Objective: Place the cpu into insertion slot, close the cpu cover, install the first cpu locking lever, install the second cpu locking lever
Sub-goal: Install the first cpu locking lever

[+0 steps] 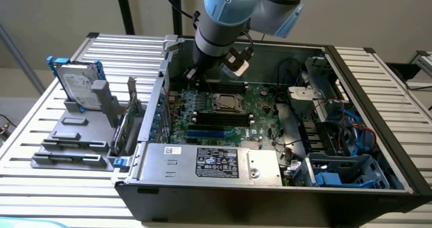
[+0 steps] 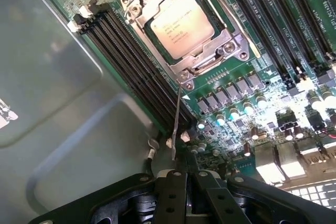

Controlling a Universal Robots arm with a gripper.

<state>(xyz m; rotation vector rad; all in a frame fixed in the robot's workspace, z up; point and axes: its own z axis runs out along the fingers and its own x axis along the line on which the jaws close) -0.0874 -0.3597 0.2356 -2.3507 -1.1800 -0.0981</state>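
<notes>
The cpu (image 2: 182,26) lies flat in the insertion slot (image 1: 227,102), pale with small print on it. The cpu cover (image 2: 223,38), a silvery frame, is down around it. One thin locking lever (image 2: 177,124) stands up from the socket's corner, slanting toward my gripper (image 2: 185,174). Its free end stops right at the fingertips, which are shut together; I cannot tell whether they touch it. A second lever (image 2: 239,27) lies low along the socket's other side. In the exterior view my gripper (image 1: 190,76) reaches into the open case at the board's far corner, toward that view's left.
Long black memory strips (image 2: 134,66) run beside the socket. The case's grey inner wall (image 2: 52,87) is close by. A grey labelled metal box (image 1: 216,162) sits at the case's near side, with blue cables (image 1: 351,129) at the exterior view's right. A hard drive (image 1: 78,84) stands outside.
</notes>
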